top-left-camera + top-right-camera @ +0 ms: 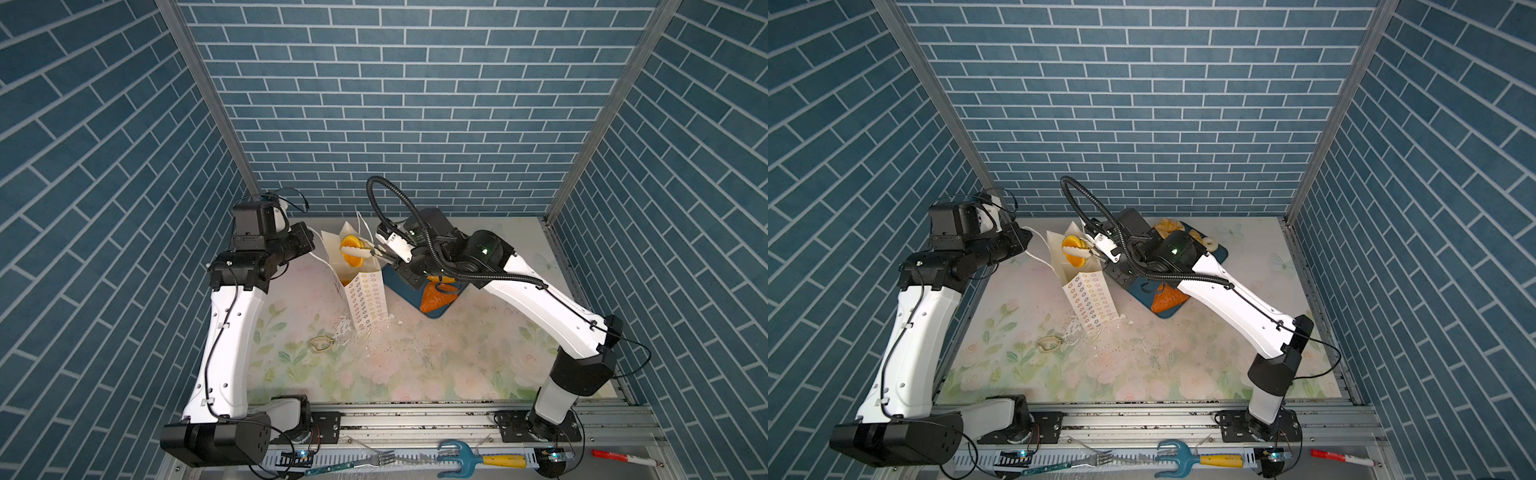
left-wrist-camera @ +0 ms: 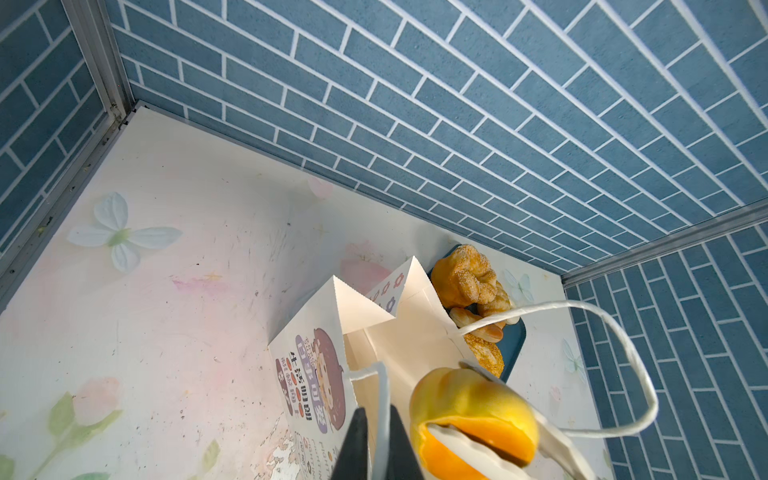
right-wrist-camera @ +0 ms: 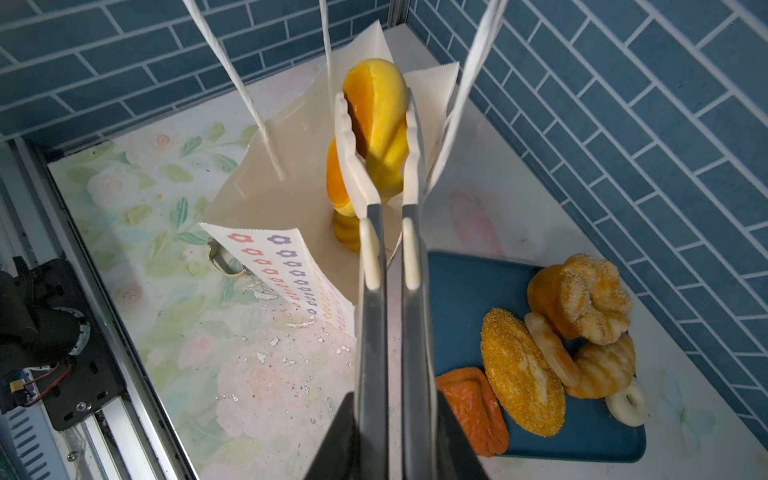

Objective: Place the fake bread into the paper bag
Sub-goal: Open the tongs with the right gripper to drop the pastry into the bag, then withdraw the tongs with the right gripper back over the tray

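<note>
The white paper bag (image 1: 368, 299) (image 1: 1090, 299) (image 3: 270, 195) stands open at mid-table. My left gripper (image 2: 380, 415) (image 1: 309, 245) is shut on one white cord handle (image 2: 384, 390) of it. My right gripper (image 3: 395, 399) (image 1: 386, 253) is shut on metal tongs (image 3: 392, 249), whose white tips pinch a yellow-orange bun (image 3: 382, 108) (image 1: 352, 241) (image 2: 469, 403) just over the bag's mouth. Another orange piece (image 3: 347, 232) lies inside the bag. More fake bread sits on the teal tray (image 3: 457, 291): a sugar-dusted cake (image 3: 582, 299), an oval loaf (image 3: 519, 374), an orange triangle (image 3: 469, 407) and a white ring (image 3: 627, 401).
The tray stands right beside the bag, under my right arm. A small gold loop (image 1: 320, 344) and white scraps lie on the floral mat in front of the bag. A fork (image 1: 374, 459), a blue rake (image 1: 457, 453) and a red marker (image 1: 619, 457) lie along the front rail.
</note>
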Action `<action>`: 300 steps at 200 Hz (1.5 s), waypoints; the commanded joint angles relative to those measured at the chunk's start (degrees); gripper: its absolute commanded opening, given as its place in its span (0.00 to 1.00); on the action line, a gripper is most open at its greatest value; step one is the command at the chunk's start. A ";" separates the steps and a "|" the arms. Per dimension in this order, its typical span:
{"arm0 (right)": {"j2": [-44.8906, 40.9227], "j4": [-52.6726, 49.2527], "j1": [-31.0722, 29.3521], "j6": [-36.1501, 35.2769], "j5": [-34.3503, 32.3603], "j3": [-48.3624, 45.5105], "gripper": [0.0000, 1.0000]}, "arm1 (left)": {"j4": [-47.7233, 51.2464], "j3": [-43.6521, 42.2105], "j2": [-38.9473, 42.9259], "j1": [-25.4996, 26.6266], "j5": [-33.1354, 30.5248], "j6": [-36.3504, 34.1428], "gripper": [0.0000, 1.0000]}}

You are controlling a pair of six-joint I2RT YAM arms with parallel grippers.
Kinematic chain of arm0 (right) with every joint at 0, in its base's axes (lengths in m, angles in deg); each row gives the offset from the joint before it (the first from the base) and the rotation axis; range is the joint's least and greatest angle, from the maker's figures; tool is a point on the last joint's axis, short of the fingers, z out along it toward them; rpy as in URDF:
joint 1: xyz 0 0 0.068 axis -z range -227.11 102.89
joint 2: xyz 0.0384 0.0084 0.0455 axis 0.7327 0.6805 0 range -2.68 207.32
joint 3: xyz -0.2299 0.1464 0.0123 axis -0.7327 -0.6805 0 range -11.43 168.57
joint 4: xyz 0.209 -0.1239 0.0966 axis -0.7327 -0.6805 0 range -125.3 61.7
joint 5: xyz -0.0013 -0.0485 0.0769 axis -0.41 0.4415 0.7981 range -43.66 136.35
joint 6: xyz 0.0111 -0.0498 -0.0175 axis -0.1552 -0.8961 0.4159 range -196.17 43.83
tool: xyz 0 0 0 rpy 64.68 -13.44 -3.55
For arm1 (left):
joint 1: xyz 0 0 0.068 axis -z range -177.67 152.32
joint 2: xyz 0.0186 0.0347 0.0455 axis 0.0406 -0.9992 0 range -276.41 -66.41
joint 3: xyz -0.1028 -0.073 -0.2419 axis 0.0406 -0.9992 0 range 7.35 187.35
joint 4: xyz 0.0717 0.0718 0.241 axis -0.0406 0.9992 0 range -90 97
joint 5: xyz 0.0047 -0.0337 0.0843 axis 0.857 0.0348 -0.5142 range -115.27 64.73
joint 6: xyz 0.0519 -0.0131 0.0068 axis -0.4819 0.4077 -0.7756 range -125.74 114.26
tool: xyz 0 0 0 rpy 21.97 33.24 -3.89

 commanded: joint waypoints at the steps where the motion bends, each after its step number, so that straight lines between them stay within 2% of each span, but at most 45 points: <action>1: -0.16 -0.88 -0.50 -1.64 -1.96 1.70 0.28 | 0.06 -0.56 1.04 0.29 0.31 0.10 0.11; 52: 0.10 -1.61 -0.61 -0.76 -3.76 1.15 0.44 | -0.09 -0.73 1.18 0.47 0.41 0.14 0.11; 79: -0.69 -0.59 -0.56 -0.32 -4.49 1.28 0.49 | -0.21 -0.56 1.13 0.47 0.34 0.06 0.11; 172: -6.38 3.07 -0.37 1.42 -2.88 7.00 0.40 | -0.12 -0.62 0.83 0.47 0.06 0.00 0.08; 210: -7.90 2.93 1.39 3.07 -2.61 8.00 0.39 | -0.12 -0.70 0.89 0.46 -0.03 0.01 0.07; 257: -10.60 3.15 5.13 5.70 -2.49 8.04 0.38 | -0.38 -0.42 0.89 0.47 0.24 0.11 0.06; 300: -14.58 -1.94 14.27 13.32 -6.76 3.37 0.38 | -0.21 -0.05 0.91 0.56 0.19 0.08 0.05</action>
